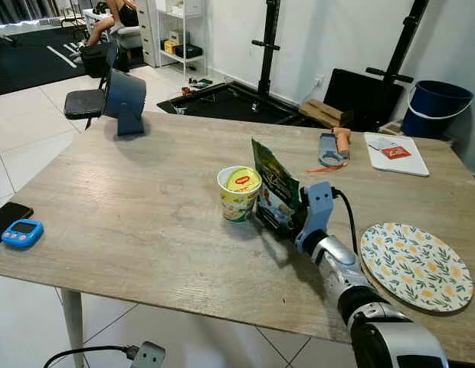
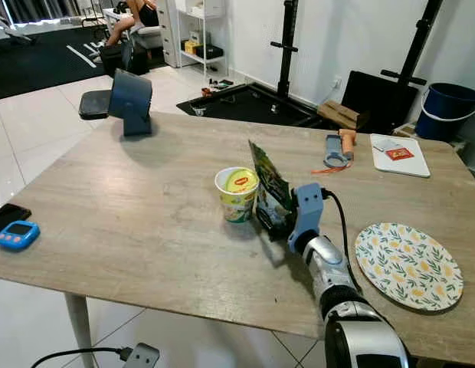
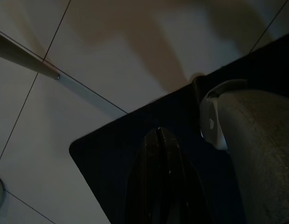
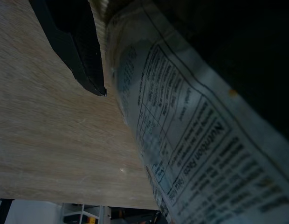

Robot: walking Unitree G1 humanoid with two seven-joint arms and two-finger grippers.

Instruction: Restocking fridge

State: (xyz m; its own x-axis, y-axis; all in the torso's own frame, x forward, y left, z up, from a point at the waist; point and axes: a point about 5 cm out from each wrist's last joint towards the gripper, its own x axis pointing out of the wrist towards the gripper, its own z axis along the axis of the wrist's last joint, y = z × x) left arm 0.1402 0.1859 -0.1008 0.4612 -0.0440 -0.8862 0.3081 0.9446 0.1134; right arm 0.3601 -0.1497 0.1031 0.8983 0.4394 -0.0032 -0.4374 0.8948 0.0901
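Note:
A green snack pouch (image 1: 274,190) stands tilted on the wooden table (image 1: 138,215), touching a yellow-green noodle cup (image 1: 239,193) on its left. My right gripper (image 1: 293,216) reaches in from the near right and is open around the pouch's lower part. In the right wrist view the pouch's printed back (image 4: 186,140) lies against one black finger (image 4: 84,56), just above the tabletop. My left gripper (image 3: 159,154) hangs idle over a dark mat on the tiled floor, its fingers together.
A leaf-patterned plate (image 1: 415,265) lies right of my arm. Further back are a grey and orange tool (image 1: 333,147), a white board (image 1: 396,152) and a blue fan (image 1: 124,100). A blue gadget (image 1: 22,231) sits at the left edge. A person (image 1: 115,19) sits far behind.

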